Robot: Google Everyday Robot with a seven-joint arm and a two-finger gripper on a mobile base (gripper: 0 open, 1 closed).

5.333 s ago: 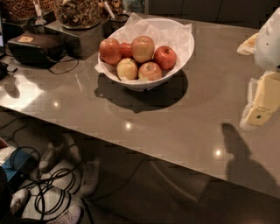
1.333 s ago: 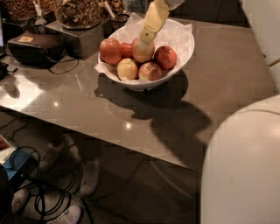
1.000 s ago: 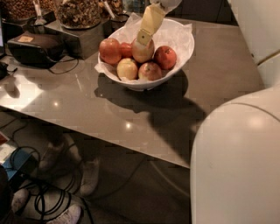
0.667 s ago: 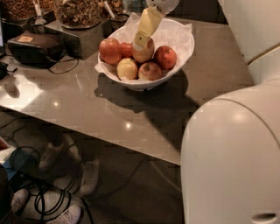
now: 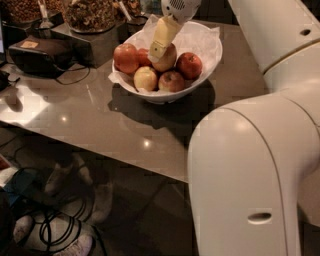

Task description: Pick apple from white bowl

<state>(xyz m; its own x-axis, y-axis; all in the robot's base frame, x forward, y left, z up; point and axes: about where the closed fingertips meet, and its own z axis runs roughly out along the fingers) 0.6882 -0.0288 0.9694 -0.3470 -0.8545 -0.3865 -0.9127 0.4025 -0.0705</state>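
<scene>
**A:** Gripper, where?

**B:** Gripper [image 5: 159, 49] at upper centre of frame, reaching down into the white bowl [image 5: 209, 62] from above. Its cream-coloured tip lies against the upper left of the apple [image 5: 167, 60]. Jaws: open or closed cannot be told, and a hold on the apple cannot be confirmed.

**A:** The apple's place?

**B:** In the bowl, middle of the pile, sitting highest. Yellow-green skin with an orange-red blush, partly covered by the gripper.

**A:** Neighbours?

**B:** Deep red apple [image 5: 189, 65] just to its right. Reddish apple [image 5: 126, 57] at the bowl's left side. Pale yellow apple [image 5: 145, 78] in front, lower left, with a blushed apple [image 5: 171, 81] beside that one. All rest on crumpled white paper [image 5: 202, 37] lining the bowl.

**A:** The bowl itself?

**B:** On the grey-brown desk [image 5: 95, 117], upper centre of frame. Its rim stands higher at the back right than at the front.

**A:** Surroundings?

**B:** White robot arm [image 5: 250, 170] fills the right side of the frame. Black device [image 5: 37, 52] with a cord at the upper left of the desk, and dark containers [image 5: 92, 15] of brown snack mix behind it. Cables [image 5: 55, 227] on the floor, lower left.
</scene>
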